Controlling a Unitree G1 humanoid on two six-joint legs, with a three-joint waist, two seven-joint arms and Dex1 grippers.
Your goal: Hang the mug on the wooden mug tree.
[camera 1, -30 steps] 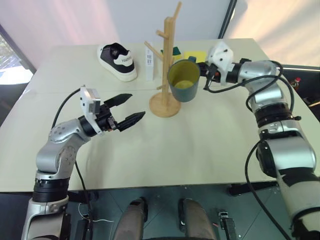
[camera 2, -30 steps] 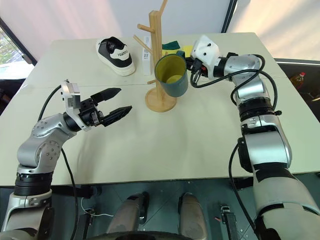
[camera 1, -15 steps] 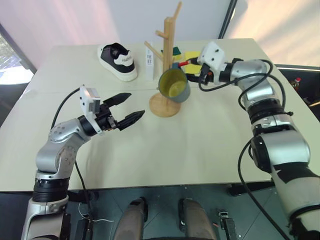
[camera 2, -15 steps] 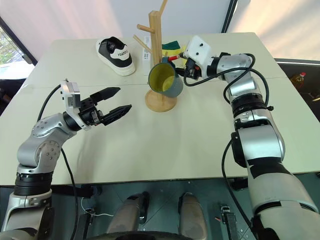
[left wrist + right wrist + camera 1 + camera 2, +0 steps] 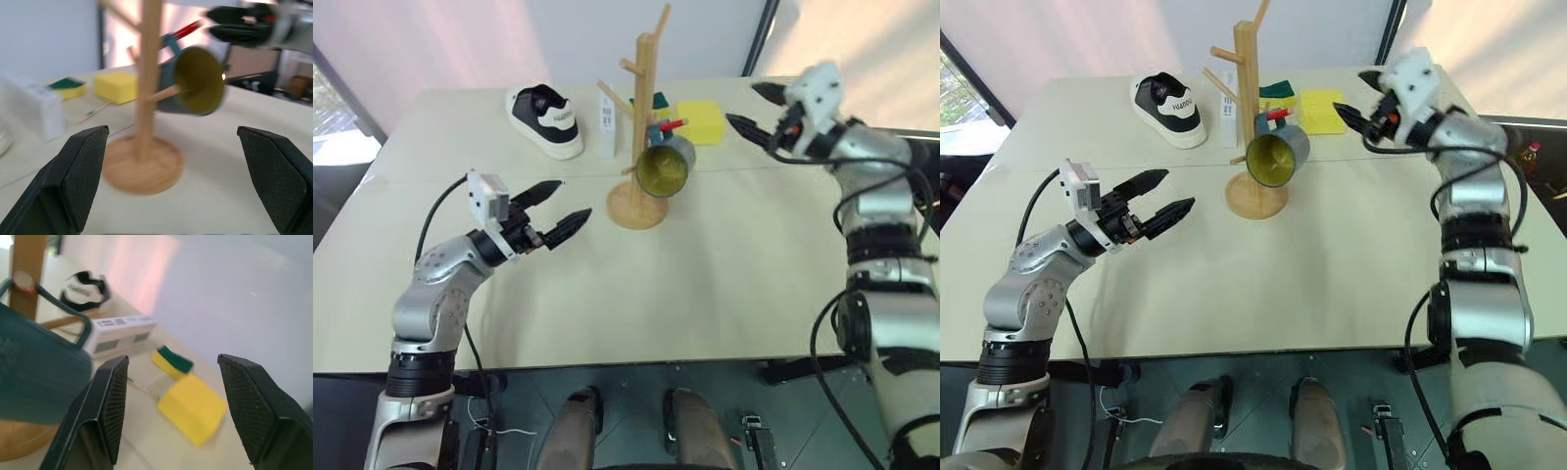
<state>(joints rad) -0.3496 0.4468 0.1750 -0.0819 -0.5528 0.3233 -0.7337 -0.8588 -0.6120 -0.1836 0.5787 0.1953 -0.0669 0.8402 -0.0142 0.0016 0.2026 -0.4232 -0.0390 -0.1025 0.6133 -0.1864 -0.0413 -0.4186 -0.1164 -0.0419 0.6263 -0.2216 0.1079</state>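
Now, head views: mug (image 5: 665,169) hangs by handle on peg of tree (image 5: 641,127), mouth tilted toward camera, over tree base on table (image 5: 724,264). Right tool (image 5: 751,106) open, empty, well right of mug. Left tool (image 5: 558,207) open, empty, left of tree.
Left wrist view: mug on tree, between spread fingers (image 5: 78,171).
Right wrist view: mug handle hooked on tree, sponge (image 5: 191,407) beyond.

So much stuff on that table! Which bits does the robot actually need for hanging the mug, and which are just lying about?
For the job:
- mug, hanging by its handle on a peg
- wooden mug tree

Just lying about:
- shoe
- white box
- yellow sponge
- green-topped sponge
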